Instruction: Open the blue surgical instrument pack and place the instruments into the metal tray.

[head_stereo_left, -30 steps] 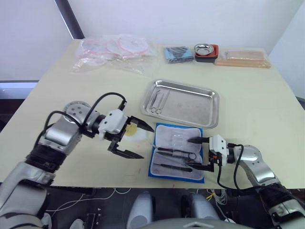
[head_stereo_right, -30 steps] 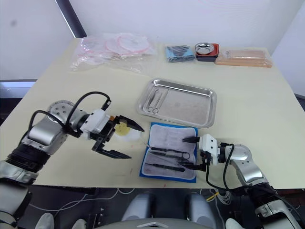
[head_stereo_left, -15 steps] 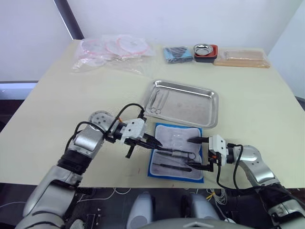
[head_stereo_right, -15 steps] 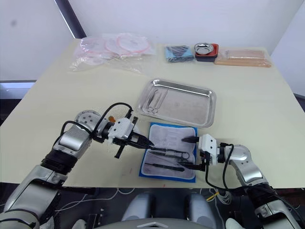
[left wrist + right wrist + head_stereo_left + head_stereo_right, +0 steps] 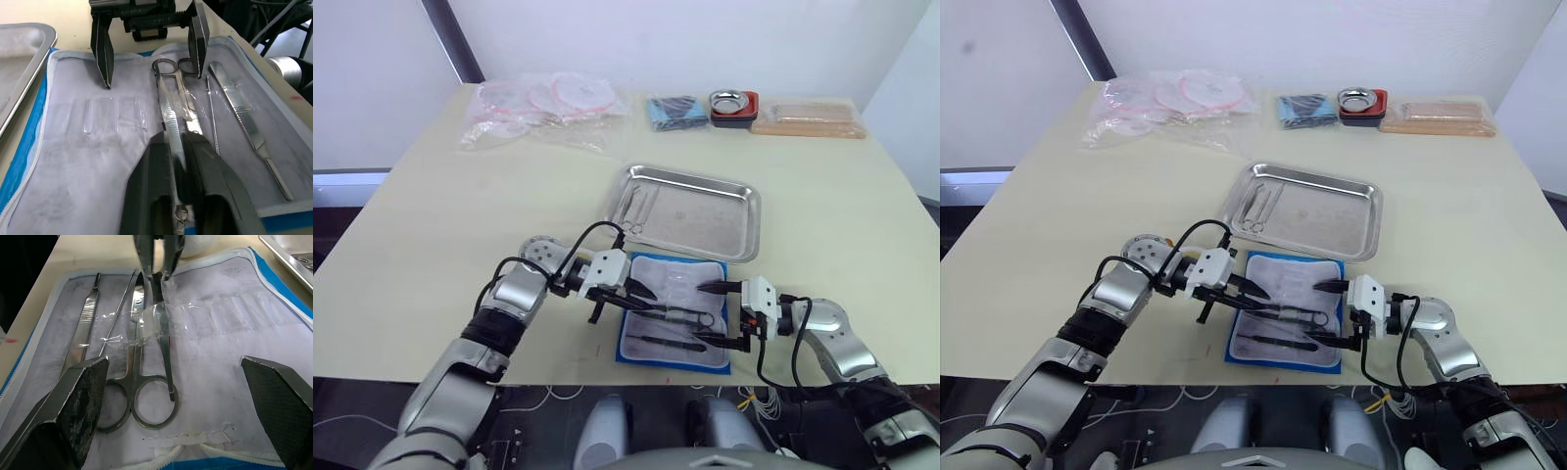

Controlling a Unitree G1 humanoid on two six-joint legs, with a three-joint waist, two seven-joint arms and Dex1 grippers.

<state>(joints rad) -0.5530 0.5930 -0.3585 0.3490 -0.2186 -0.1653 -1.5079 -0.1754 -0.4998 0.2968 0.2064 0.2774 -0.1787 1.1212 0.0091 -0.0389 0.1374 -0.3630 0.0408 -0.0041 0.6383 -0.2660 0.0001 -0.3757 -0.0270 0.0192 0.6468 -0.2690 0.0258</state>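
With the pack (image 5: 674, 311) lying open just below the tray (image 5: 685, 211), the left gripper (image 5: 178, 161) pinched on the tweezers (image 5: 151, 377) should draw them from under the clear strap (image 5: 161, 325), while the right gripper (image 5: 715, 313) stays wide.

A big table (image 5: 431, 225) with a pale yellow top stands in a bright room. Behind it the wall (image 5: 705, 39) is plain white. A dark bar (image 5: 455, 44) runs slanting down the wall to the table's far left corner. By the table's left side there is a dark ledge (image 5: 342, 181). Under the near edge of the table the floor (image 5: 548, 406) is dark, and white and black cables (image 5: 524, 401) lie on it in loose loops. The light is soft and even, and the table top has no strong shadows.
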